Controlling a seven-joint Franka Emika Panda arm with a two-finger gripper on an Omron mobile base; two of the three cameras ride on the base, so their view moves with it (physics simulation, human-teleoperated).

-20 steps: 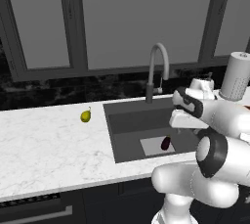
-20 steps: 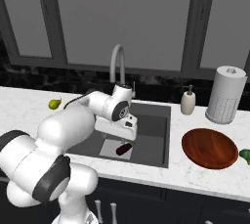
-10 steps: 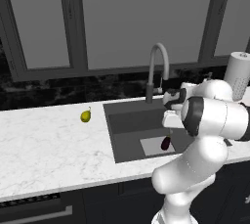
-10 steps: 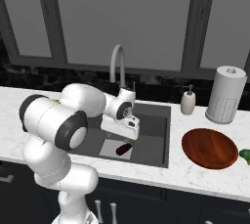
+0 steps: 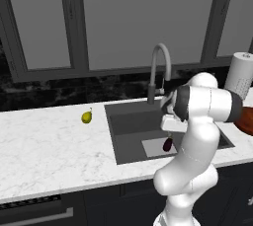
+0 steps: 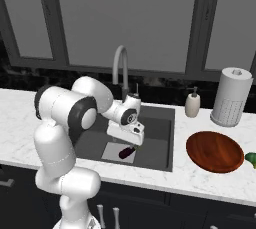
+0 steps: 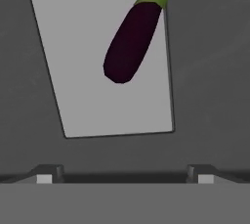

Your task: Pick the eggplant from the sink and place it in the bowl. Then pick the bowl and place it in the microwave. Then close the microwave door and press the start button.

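The eggplant (image 7: 132, 39) lies in the sink (image 6: 160, 123), on the square (image 7: 97, 81) at the basin's bottom, toward the square's 1 o'clock corner in the hand view. The faucet (image 6: 120, 68) stands behind the sink. On the counter (image 5: 44, 151), a pear (image 5: 86, 117) sits at the sink's 9 o'clock; the bowl (image 6: 215, 151) at its 3 o'clock, with a soap bottle (image 6: 192, 105) and paper towel roll (image 6: 231, 97) behind the bowl.

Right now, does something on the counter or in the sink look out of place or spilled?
Nothing is spilled or damaged. Only the eggplant lies in the sink, on the light square at its bottom, below the open tool. The pear rests alone on the counter.
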